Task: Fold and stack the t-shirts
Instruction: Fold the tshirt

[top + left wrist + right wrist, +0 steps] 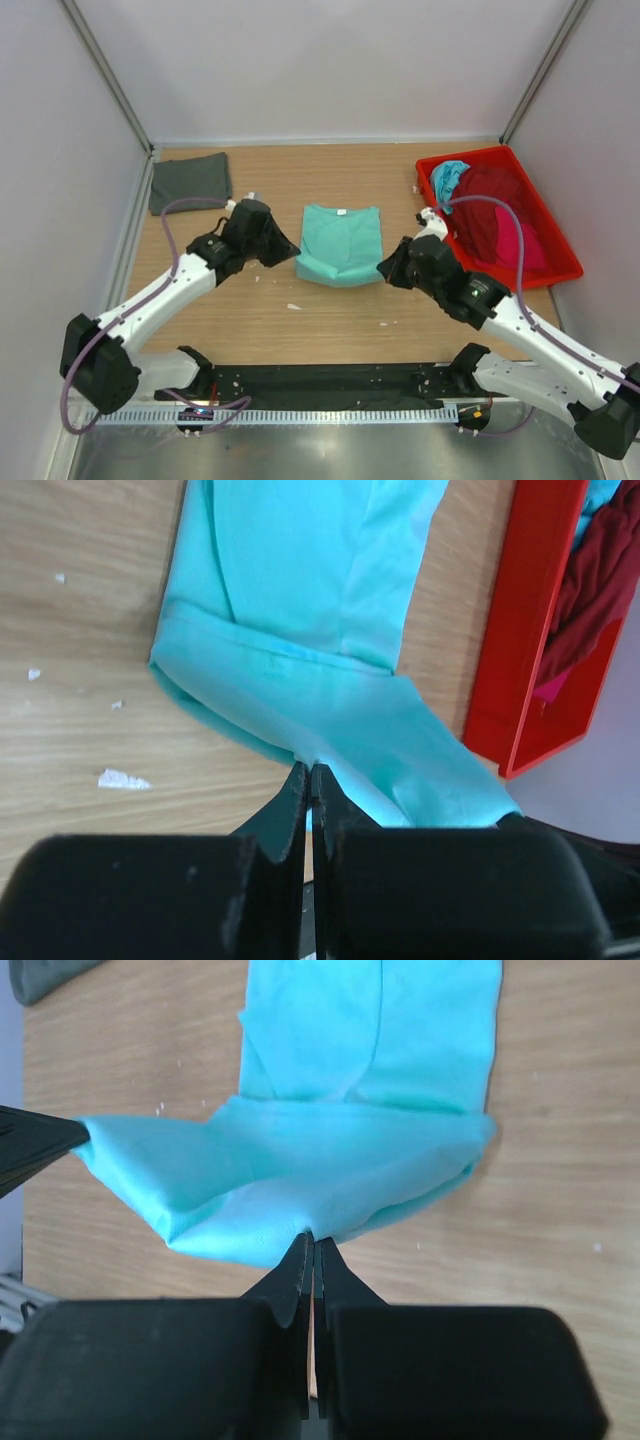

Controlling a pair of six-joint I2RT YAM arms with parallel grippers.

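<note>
Left fingers (288, 815) and right fingers (292, 1278) pinch the near edge of the mint green t-shirt (342, 238). Its far part rests on the table (280, 190).

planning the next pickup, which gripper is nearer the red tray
Right. The right gripper holds the near right corner of the mint shirt, just left of the tray; the left gripper holds its left corner, farther away.

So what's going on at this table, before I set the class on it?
The left gripper and right gripper each pinch a near corner of the mint shirt, its near end doubled over mid-table. A folded grey shirt lies far left. A maroon shirt, pink shirt and turquoise shirt sit bunched in the red tray.
</note>
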